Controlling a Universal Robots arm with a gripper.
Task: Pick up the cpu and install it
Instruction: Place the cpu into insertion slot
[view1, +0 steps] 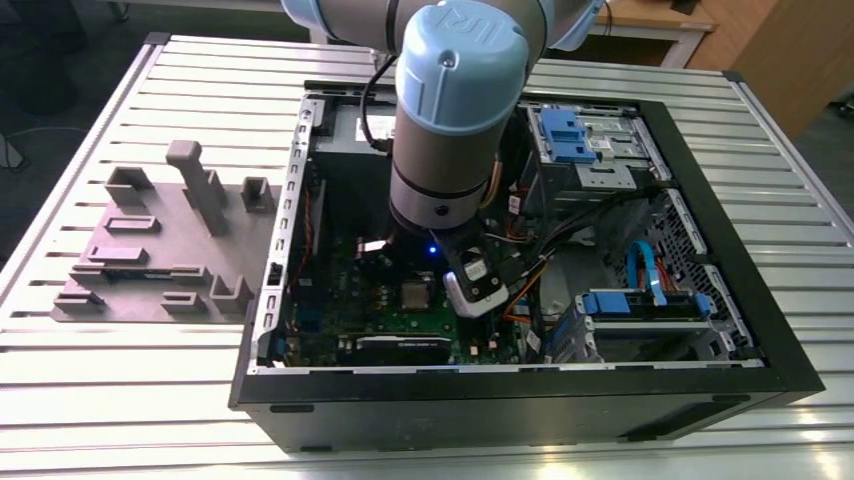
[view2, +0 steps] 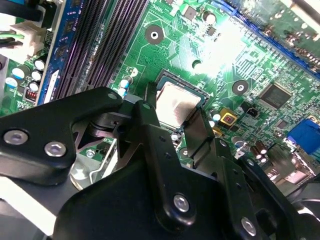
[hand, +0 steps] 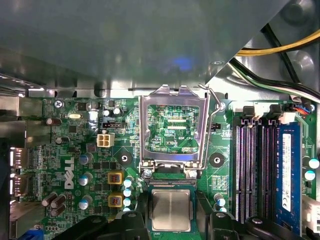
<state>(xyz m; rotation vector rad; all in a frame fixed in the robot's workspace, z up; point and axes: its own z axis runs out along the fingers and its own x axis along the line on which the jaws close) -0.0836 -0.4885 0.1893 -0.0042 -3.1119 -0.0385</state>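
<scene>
The cpu (hand: 171, 210) is a small silvery square lying flat in the socket on the green motherboard (hand: 90, 145); it also shows in the second wrist view (view2: 177, 100) and in the exterior view (view1: 418, 293). My gripper (hand: 171, 225) is down at it, part shut to about its width. One black finger (view2: 150, 130) stands on each side of the chip, against its edges. The chip's near edge shows between the fingers. The hinged silver load frame (hand: 172, 102) stands swung up beside the socket, its hollow middle showing board behind it.
The arm (view1: 454, 120) reaches down into the open black computer case (view1: 747, 385). Memory slots (hand: 255, 170) run beside the socket. Cables (hand: 280, 50) cross above. Blue drive brackets (view1: 567, 135) sit at the case's far side. A grey fixture block (view1: 160, 240) lies on the table at the exterior view's left.
</scene>
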